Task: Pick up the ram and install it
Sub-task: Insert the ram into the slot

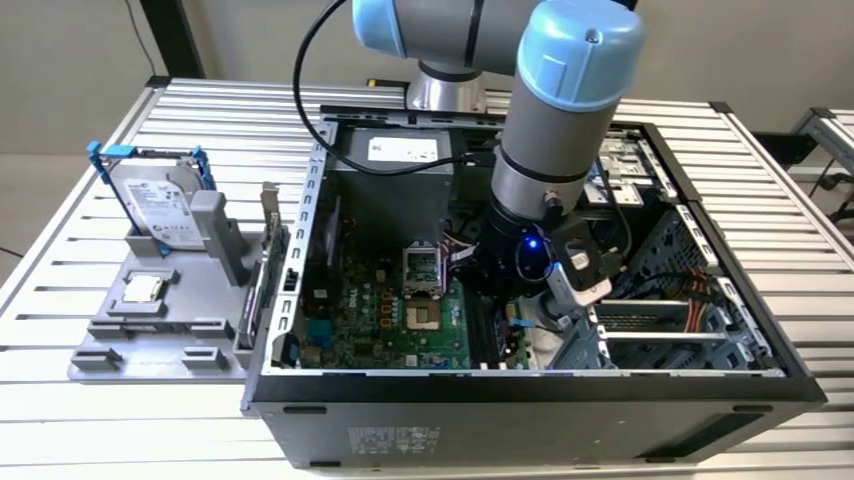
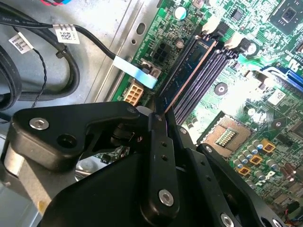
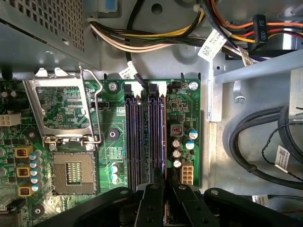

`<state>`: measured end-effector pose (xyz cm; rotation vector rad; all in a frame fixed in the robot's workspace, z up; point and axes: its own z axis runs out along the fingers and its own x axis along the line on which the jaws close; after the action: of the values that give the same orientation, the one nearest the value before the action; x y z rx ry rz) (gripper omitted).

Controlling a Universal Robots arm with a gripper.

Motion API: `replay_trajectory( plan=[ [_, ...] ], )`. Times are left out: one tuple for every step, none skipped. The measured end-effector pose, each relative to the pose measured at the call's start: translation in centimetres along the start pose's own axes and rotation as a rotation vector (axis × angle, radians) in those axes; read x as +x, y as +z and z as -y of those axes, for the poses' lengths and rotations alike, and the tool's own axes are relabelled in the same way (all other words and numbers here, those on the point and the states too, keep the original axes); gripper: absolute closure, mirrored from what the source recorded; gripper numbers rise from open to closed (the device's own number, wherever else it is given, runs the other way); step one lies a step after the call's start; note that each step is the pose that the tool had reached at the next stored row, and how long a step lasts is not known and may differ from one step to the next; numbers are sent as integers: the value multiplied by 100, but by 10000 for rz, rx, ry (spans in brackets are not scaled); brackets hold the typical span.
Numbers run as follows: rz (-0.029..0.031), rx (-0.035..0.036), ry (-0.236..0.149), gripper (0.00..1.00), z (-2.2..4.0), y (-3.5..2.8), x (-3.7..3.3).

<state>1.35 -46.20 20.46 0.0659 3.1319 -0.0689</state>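
One edge of the ram [image 2: 189,71] already sits along the outermost memory slot [image 3: 160,135], with your gripper [image 2: 161,116] closed thinly on its middle, so press straight down and evenly, watching both white end latches [image 2: 211,23].

Robot lab: slatted aluminium workbench [image 1: 120,400]
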Motion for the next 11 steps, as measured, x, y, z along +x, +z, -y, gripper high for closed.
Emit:
replay_trajectory(
  plan=[
    [0,-2,0,100,0,1,0],
    [0,-1,0,100,0,1,0],
    [1,-4,0,100,-1,1,0],
    [4,-22,0,0,-4,6,-1],
    [3,-14,0,0,-3,5,-1],
    [2,-10,0,0,-2,4,0],
    [1,-1,0,0,0,2,0],
    [1,11,0,0,0,0,-1],
    [0,17,0,0,1,-9,0],
    [1,16,2,0,1,-18,-1],
    [0,17,10,0,2,-45,0]
  ],
)
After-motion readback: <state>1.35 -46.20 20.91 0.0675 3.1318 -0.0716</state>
